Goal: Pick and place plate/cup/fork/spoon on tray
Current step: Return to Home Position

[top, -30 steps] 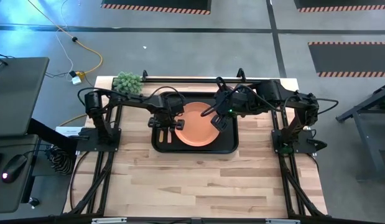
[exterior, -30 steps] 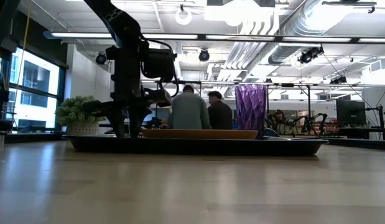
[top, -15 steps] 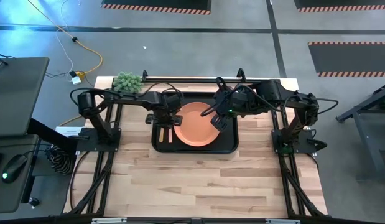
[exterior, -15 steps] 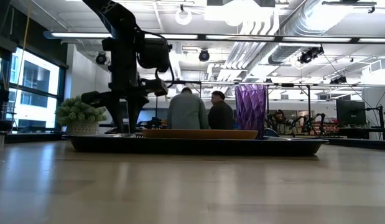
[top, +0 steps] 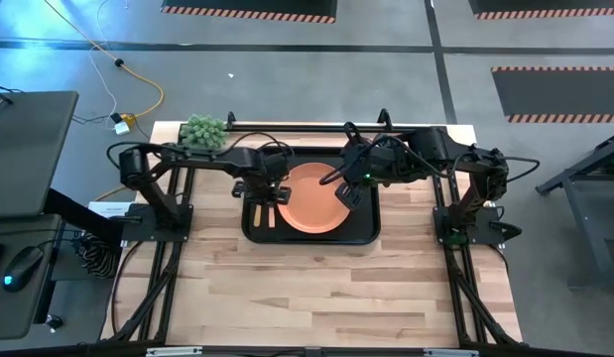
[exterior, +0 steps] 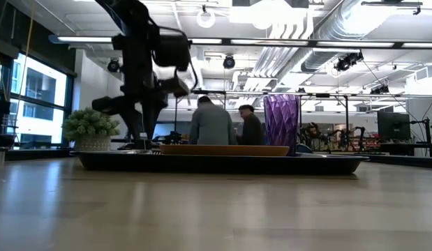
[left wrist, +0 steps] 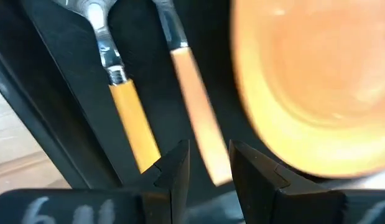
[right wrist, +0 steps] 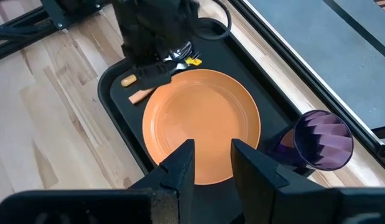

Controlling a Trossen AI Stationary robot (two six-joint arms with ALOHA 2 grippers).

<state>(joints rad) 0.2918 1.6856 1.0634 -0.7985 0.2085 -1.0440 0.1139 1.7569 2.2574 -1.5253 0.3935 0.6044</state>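
When looking down from above, find the tray (top: 311, 239) carrying everything asked for: plate (top: 314, 198) at the tray's middle, fork (left wrist: 195, 118) and spoon (left wrist: 133, 124) side by side in the tray's left end, spoon nearer the tray's left rim, fork between spoon and plate, the two handles apart. Look for the cup (right wrist: 323, 140) upright in the tray's right end, just beside the plate, hidden from above by the right arm. Note the left gripper (left wrist: 208, 155) over the tray's left end, directly above the fork's handle, fingers a narrow gap apart and gripping nothing. Note the right gripper (right wrist: 212, 155) high over the tray's middle, above the plate, fingers likewise a little apart and empty. Judge this as the close of the cutlery placement, with nothing of the task lying outside the tray. For the next move, raise the left arm straight up off the tray before swinging it away, so as not to clip the fork's handle or nudge the plate's rim; then draw the right arm back from over the tray, keeping clear of the cup, likely light and easy to tip. Cannot tell whether the fork's handle touches the plate's rim.
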